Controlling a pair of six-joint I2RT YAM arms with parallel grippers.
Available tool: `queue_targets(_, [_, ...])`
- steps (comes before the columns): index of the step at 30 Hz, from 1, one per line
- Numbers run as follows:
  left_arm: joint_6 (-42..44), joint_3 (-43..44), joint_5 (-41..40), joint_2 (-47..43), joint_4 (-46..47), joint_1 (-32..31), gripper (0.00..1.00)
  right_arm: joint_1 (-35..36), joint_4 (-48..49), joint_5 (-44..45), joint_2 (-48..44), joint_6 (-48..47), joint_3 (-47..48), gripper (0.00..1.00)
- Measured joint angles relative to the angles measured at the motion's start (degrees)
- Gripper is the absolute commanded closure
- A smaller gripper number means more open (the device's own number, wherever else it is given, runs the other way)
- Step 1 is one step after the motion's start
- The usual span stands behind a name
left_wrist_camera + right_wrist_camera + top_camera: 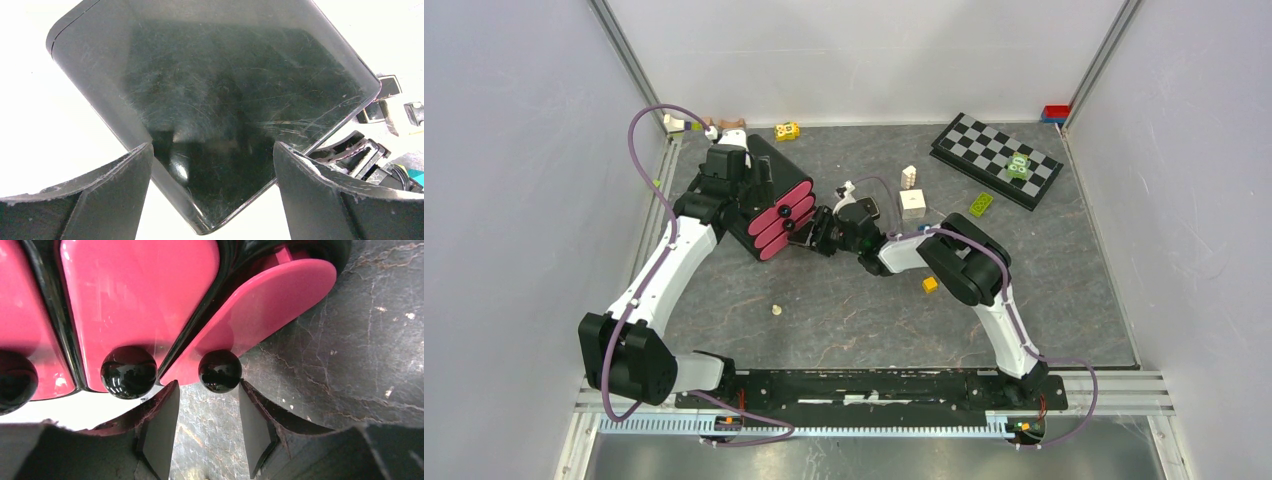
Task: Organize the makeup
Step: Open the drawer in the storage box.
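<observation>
A black organizer box [769, 185] with three pink drawer fronts [781, 220] stands left of centre. My left gripper [732, 168] sits at its back top; in the left wrist view the open gripper [212, 147] straddles a corner of the glossy black box top [215, 85]. My right gripper [812, 232] is closing in front of the drawers, its fingertips [162, 410] just short of the black knob [220, 371] of the end drawer [260, 305], which stands slightly ajar. A few small peach and white items [714, 125] lie at the back left corner. Brushes, pencils and tubes are out of view.
A chessboard [996, 158] with a green block on it lies at the back right. A white cube [913, 202], a white piece [909, 177], a green block [981, 203], a yellow block [930, 284], a yellow toy [787, 131] and a small cream bit [776, 309] are scattered about.
</observation>
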Motion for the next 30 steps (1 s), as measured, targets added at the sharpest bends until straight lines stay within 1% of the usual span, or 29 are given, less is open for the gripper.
queue_targets(3, [0.0, 0.0, 0.0, 0.0, 0.0, -0.02, 0.06, -0.02, -0.09, -0.04, 0.57, 0.15, 0.7, 0.52])
queue_targets(9, [0.0, 0.0, -0.04, 0.0, 0.02, -0.07, 0.06, -0.15, 0.13, -0.09, 1.92, 0.57, 1.46, 0.68])
queue_targets(11, [0.0, 0.0, -0.04, 0.0, 0.02, -0.07, 0.06, -0.22, 0.13, -0.09, 1.95, 0.5, 1.46, 0.71])
queue_targets(15, [0.0, 0.0, -0.07, 0.0, 0.02, -0.07, 0.06, -0.22, 2.25, 0.02, 1.84, 0.57, -0.09, 0.74])
queue_targets(19, [0.0, 0.0, -0.07, 0.0, 0.04, -0.07, 0.06, -0.09, 4.63, 0.35, -0.31, 0.44, -4.42, 0.74])
queue_targets(30, [0.0, 0.0, -0.07, 0.02, 0.07, -0.11, 0.06, 0.68, 5.92, 3.08, -13.0, -4.04, -21.9, 0.74])
